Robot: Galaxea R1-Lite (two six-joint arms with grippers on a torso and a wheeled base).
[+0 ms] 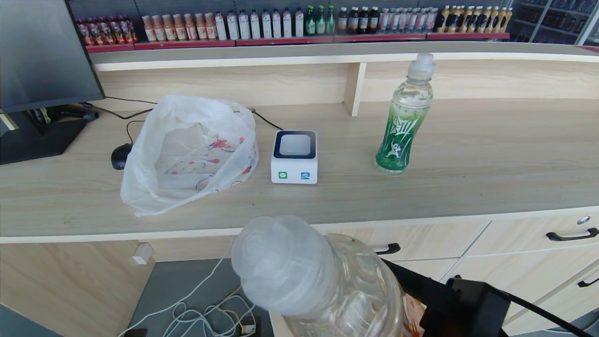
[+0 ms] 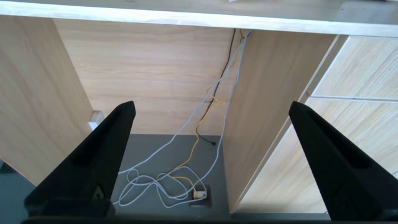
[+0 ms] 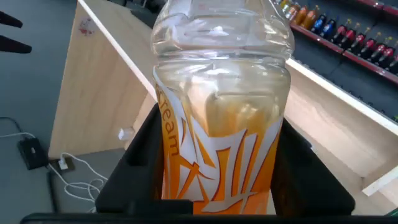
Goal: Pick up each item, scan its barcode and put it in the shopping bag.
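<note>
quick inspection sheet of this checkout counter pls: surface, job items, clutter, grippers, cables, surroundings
surface: wooden counter, level and dry
job's things: green bottle upright, right of scanner; bag open, left of scanner; orange bottle held off the counter
clutter: mouse left of bag; monitor at far left
grippers: left gripper open, empty, below counter edge; right gripper shut on orange bottle
cables: loose cables on floor; one runs behind bag
surroundings: shelf of drinks behind; drawers below counter

On the pale wooden counter (image 1: 491,154), the white plastic shopping bag (image 1: 187,150) lay left of the white square scanner box (image 1: 295,157), the green-labelled plastic bottle (image 1: 405,117) right; the orange-labelled plastic bottle (image 1: 327,281) hung before the counter.
</note>
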